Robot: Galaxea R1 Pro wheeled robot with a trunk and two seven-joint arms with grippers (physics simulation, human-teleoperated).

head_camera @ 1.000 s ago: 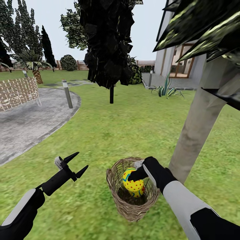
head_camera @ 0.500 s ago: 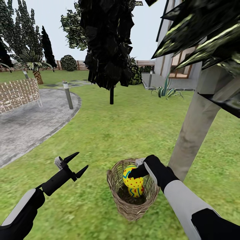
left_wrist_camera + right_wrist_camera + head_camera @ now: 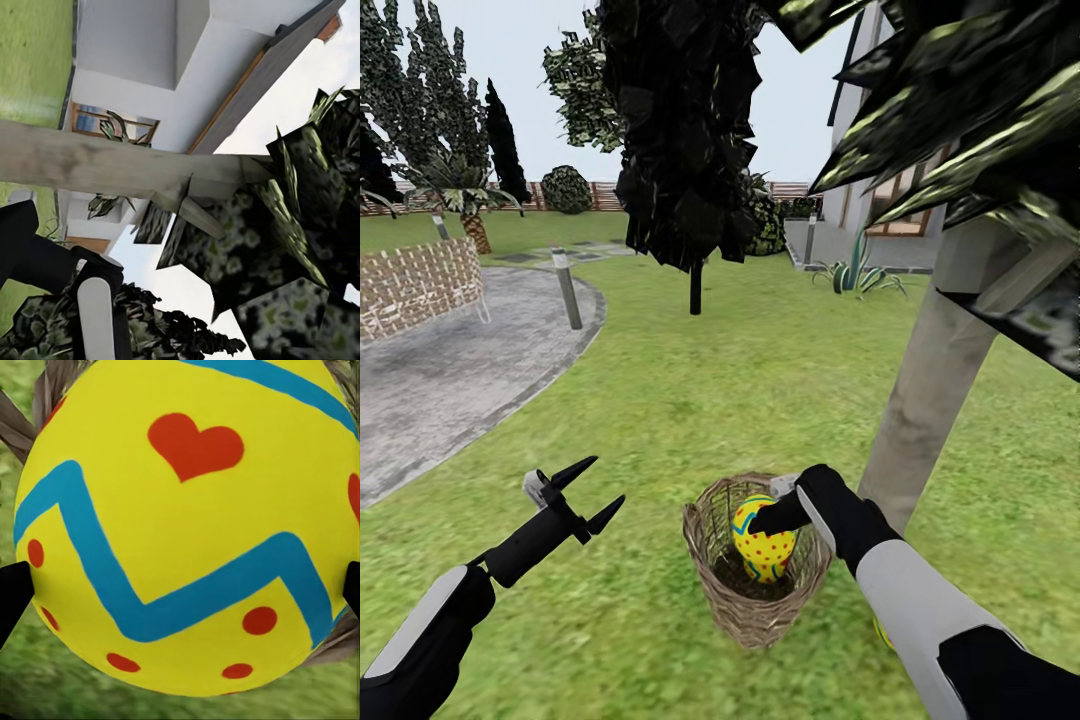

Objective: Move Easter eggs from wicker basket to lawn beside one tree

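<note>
The wicker basket (image 3: 745,600) stands on the lawn (image 3: 760,400) just left of the pale tree (image 3: 920,410) trunk. My right gripper (image 3: 772,518) reaches into it from the right and is shut on a yellow Easter egg (image 3: 763,537) with red dots and a blue zigzag, held at rim height. In the right wrist view that egg (image 3: 187,525) sits close up between the black fingertips (image 3: 11,592). More yellow and blue shows just under it inside the basket. A yellow sliver (image 3: 879,633) peeks out on the grass beside my right forearm. My left gripper (image 3: 588,490) hangs open over the grass, left of the basket.
A grey paved patio (image 3: 450,370) with a bollard (image 3: 566,288) lies at the left, with a woven bench (image 3: 415,285) at its edge. A thin black-trunked tree (image 3: 695,285) stands ahead. The white house (image 3: 860,170) is at the back right. Leaves (image 3: 960,110) hang low above the basket.
The right gripper has lifted the egg slightly higher in the basket. The view has shifted a little, so the trunk sits further left. The left arm has not moved.
</note>
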